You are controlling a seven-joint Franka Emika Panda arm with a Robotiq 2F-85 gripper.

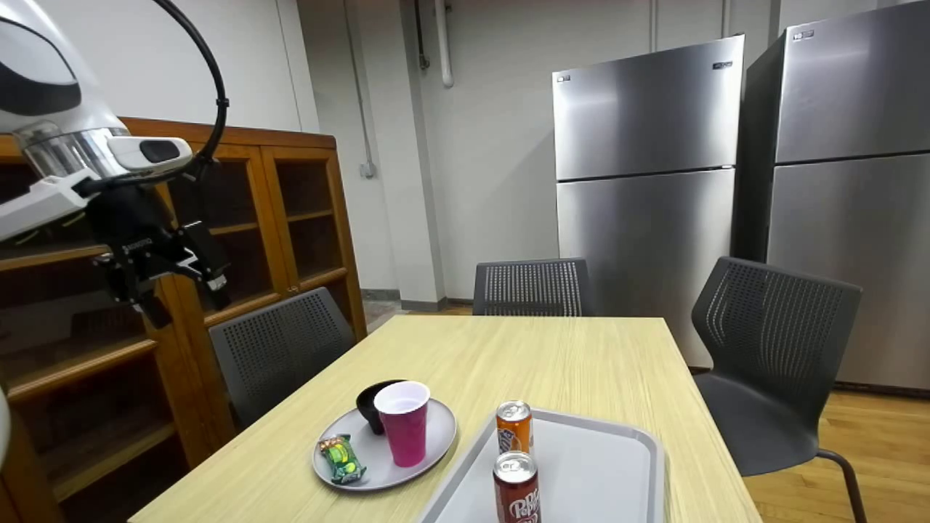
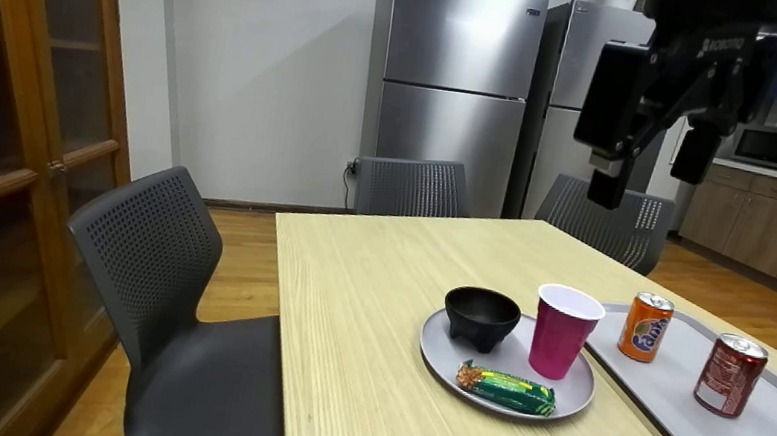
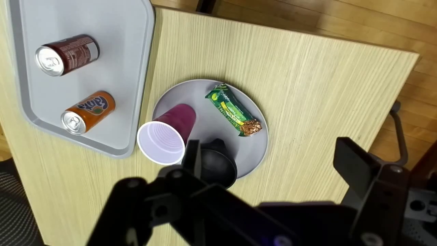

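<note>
Black bowl (image 2: 481, 314) upright on the round grey plate (image 3: 251, 153); it shows closest to your gripper (image 3: 269, 155) in the wrist view, where one finger partly covers it. Sharing the plate: a magenta cup (image 2: 562, 338), standing mouth up beside the bowl with a gap between them, and a green-wrapped bar (image 2: 507, 390) lying flat, apart from both. You hang well above the level of the plate, fingers spread wide, nothing in their hold and nothing touched. From the wrist, the span between them takes in part of the bowl, the plate's edge and the pale tabletop (image 3: 307, 112) next to the plate. Step in hand, as I read it: a free hover, no contact made. A grip on any piece here would call for centring the span over it, then coming down slowly, with an eye on the cup, which stands tallest on the plate and looks light enough to tip. Just beside the plate, a grey tray (image 3: 117, 68); on it an orange Fanta can (image 3: 90, 112), upright, nearer the plate, and a dark red Dr Pepper can (image 1: 518, 490), also upright, farther from the plate. Well apart from the plate, past the tabletop: a dark chair (image 2: 151, 254), a wooden cabinet (image 2: 28, 163), a steel refrigerator (image 1: 647, 240)
</note>
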